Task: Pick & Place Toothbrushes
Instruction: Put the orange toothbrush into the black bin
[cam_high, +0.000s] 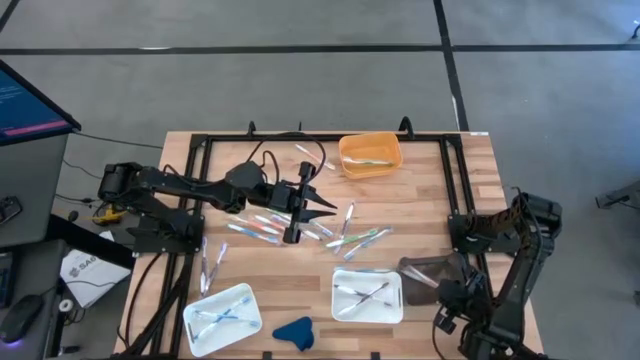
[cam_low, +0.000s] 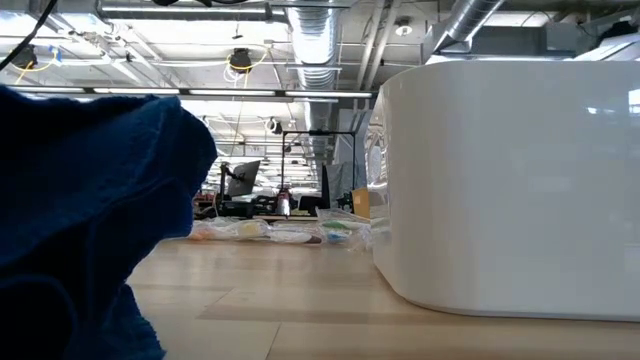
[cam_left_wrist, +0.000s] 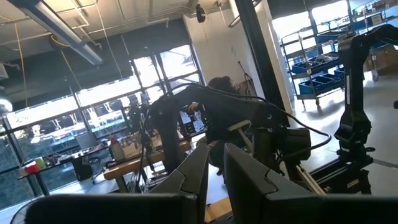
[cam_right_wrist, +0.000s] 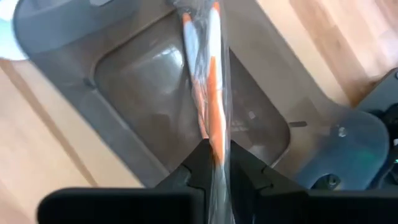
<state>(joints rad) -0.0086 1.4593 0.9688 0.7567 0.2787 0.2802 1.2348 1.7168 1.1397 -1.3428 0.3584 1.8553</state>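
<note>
1. My right gripper (cam_right_wrist: 214, 163) hangs over the smoky translucent plastic tray (cam_right_wrist: 124, 93) at the table's right edge, fingers pinched on a slim white-and-orange toothbrush in a clear wrapper (cam_right_wrist: 211, 87). I hold it by one end so the rest hangs into the tray's hollow, ready to be let go.

2. My left gripper (cam_high: 296, 211) is stretched out over the middle of the wooden table (cam_high: 420, 185), above the loose scatter of thin white toothbrushes with coloured accents (cam_high: 300, 228). Its fingers (cam_left_wrist: 186, 177) stand close together with only a narrow gap; I cannot tell whether anything is between them.

3. More toothbrushes already lie sorted: some in the two white rectangular trays (cam_high: 222, 318) (cam_high: 367, 296) at the near edge, one in the orange plastic bin (cam_high: 370, 155) at the far side.

4. A dark blue cloth lump (cam_high: 294, 331) sits between the white trays, blocking much of the low view.

5. I judge the next move to be releasing over the smoky tray.
</note>
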